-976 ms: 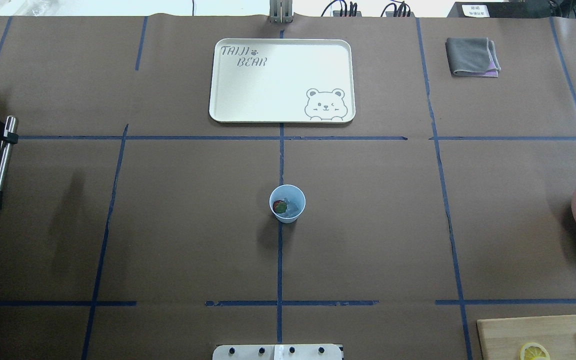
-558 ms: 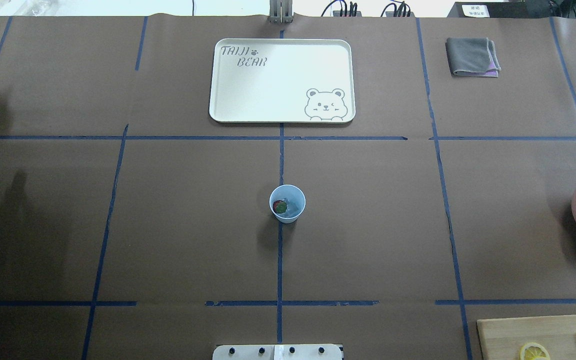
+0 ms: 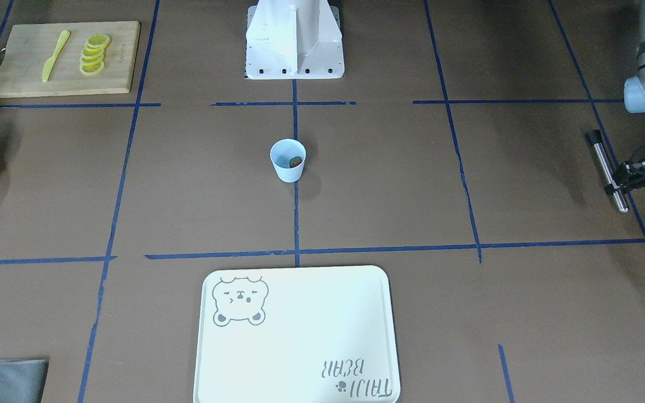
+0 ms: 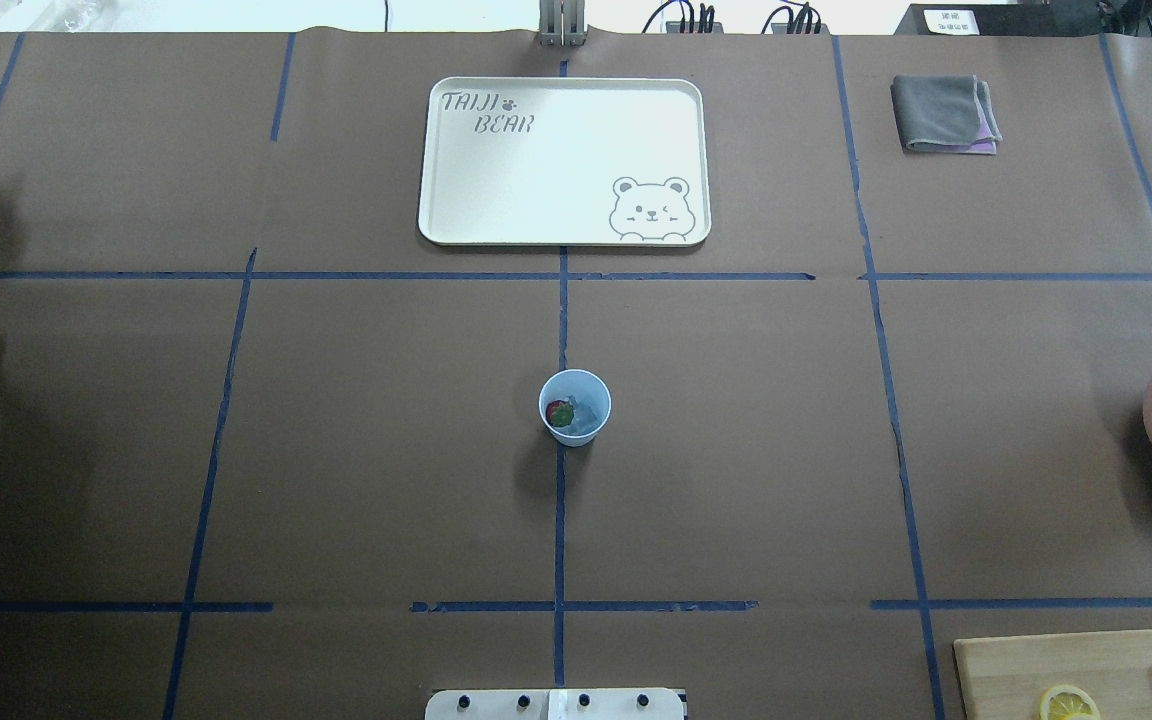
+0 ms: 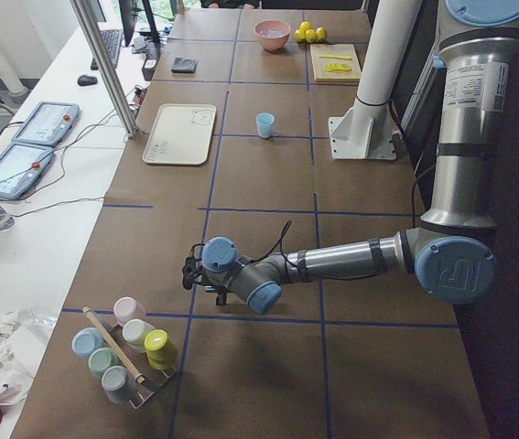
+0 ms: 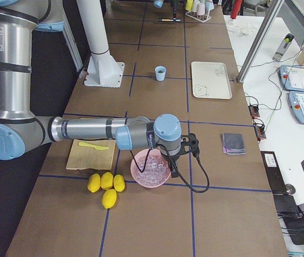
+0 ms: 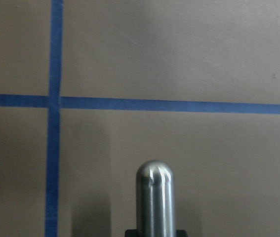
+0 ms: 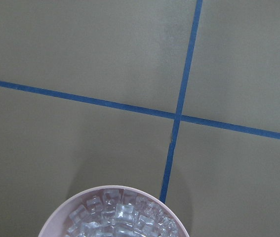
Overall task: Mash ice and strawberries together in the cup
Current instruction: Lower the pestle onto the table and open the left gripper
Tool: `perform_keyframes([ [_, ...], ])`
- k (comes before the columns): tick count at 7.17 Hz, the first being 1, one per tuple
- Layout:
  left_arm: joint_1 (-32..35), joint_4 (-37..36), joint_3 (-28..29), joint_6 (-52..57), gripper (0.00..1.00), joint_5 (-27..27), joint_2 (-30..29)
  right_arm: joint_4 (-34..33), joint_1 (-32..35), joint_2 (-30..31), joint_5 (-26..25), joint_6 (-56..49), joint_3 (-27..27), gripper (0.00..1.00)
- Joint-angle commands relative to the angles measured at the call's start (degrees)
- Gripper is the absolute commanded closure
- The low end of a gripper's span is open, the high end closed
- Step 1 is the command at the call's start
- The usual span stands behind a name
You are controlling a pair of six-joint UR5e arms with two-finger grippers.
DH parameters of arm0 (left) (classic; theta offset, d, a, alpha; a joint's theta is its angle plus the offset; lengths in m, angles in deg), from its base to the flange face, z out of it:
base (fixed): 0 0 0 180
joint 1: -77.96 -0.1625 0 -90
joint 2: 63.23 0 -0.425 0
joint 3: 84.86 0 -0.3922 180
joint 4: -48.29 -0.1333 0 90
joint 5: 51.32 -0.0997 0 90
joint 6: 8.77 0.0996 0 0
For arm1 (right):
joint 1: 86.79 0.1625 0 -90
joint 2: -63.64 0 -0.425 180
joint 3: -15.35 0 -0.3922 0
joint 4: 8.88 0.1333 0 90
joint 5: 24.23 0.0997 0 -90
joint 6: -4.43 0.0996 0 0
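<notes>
Cup stands mid-table, well clear of every edge, containing strawberry and ice. Left gripper, near the left edge, is clamped on a steel muddler. Right gripper, at the right edge: wide open.

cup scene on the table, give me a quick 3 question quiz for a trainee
1. True or false: the strawberry lies inside the cup.
2. What does the left gripper hold? A) a metal muddler B) a spoon C) a whisk
3. Fill in the blank: the lemon slices lie on the wooden ____.

Key: 1 true; 2 A; 3 cutting board.
</notes>
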Motion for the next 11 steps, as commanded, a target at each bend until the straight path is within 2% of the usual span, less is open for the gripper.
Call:
perform_keyframes([
  [1, -0.1, -0.1, 0.1, 1.4, 1.0, -0.7, 0.0, 0.1, 0.0, 0.1, 0.1, 0.0, 0.3, 0.01],
  [4, -0.4, 0.2, 0.0, 1.4, 1.0, -1.2, 0.8, 0.1, 0.0, 0.1, 0.1, 0.0, 0.4, 0.01],
  [6, -0.4, 0.2, 0.0, 1.4, 0.9, -1.2, 0.9, 0.0, 0.0, 0.2, 0.3, 0.0, 1.1, 0.01],
  [7, -0.4, 0.2, 0.0, 1.4, 0.57, -1.2, 1.0, 0.0, 0.2, 0.2, 0.3, 0.0, 1.1, 0.01],
  [8, -0.3, 0.2, 0.1, 1.4, 0.17, -1.2, 1.1, 0.0, 0.3, 0.2, 0.3, 0.0, 1.1, 0.01],
  [9, -0.4, 0.3, 0.0, 1.3, 0.0, -1.2, 1.6, 0.0, 0.3, 0.1, 0.3, 0.0, 1.2, 0.01],
  [11, -0.3, 0.4, -0.1, 1.4, 0.0, -1.2, 1.5, 0.0, 0.4, 0.1, 0.3, 0.0, 1.2, 0.01],
])
